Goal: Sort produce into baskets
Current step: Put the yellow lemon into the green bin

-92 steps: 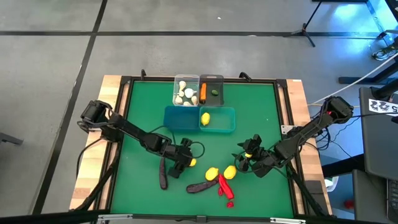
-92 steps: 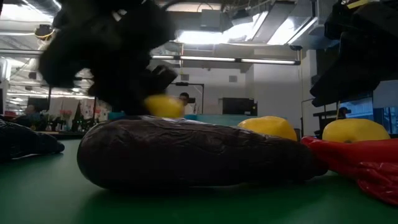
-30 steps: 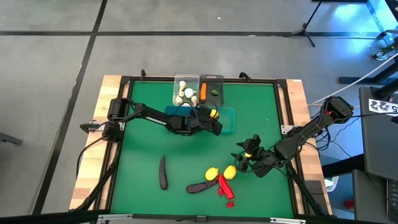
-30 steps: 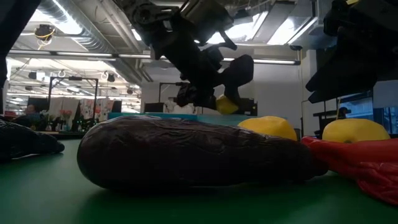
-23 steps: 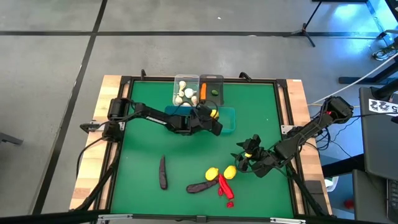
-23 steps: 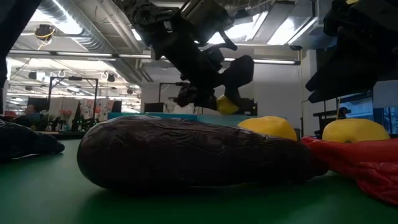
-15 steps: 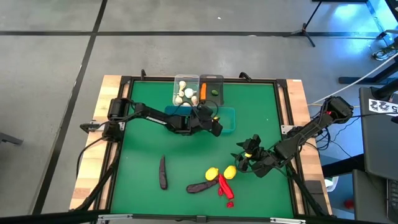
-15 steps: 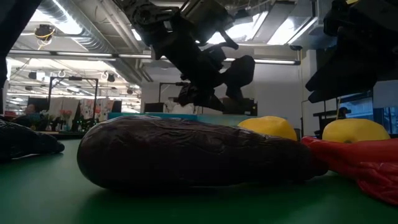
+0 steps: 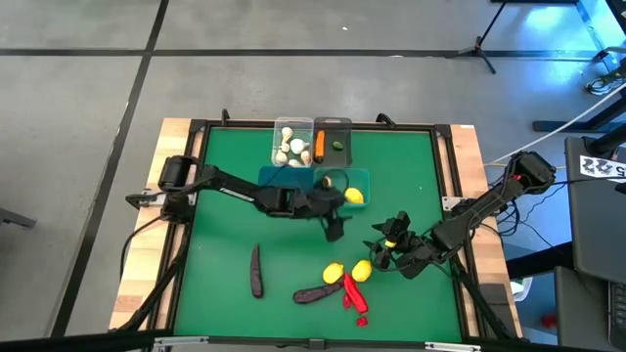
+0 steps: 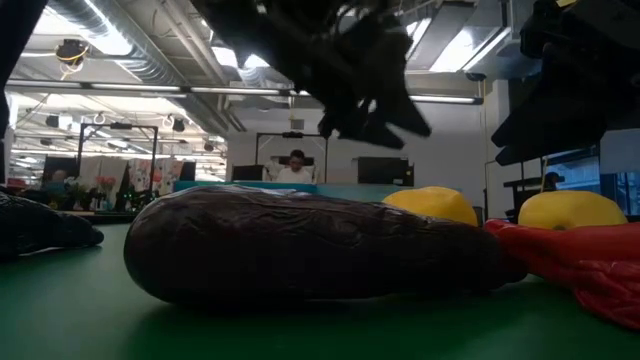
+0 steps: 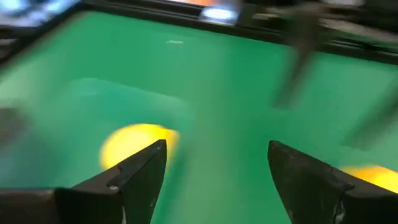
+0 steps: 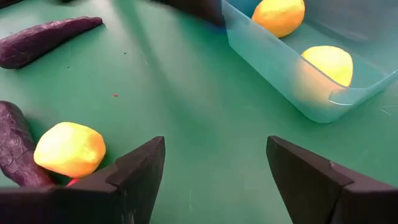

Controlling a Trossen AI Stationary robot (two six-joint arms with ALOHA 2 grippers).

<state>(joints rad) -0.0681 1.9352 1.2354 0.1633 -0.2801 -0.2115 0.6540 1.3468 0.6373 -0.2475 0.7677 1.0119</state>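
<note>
On mat (image 9: 225, 244): lemons (image 9: 334, 273) 2, eggplants (image 9: 256, 270) 2 | left end effector (image 9: 335, 221) spread wide, empty

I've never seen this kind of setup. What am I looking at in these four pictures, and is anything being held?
Two dark robot arms work at a green table. One camera looks straight down, one sits at table height, and one rides on each wrist. The left gripper is open and empty beside the teal bin, which holds two lemons. The right gripper waits open near two loose lemons, eggplants and red chili peppers. Farther back, a clear bin holds garlic; a dark one holds a carrot.
</note>
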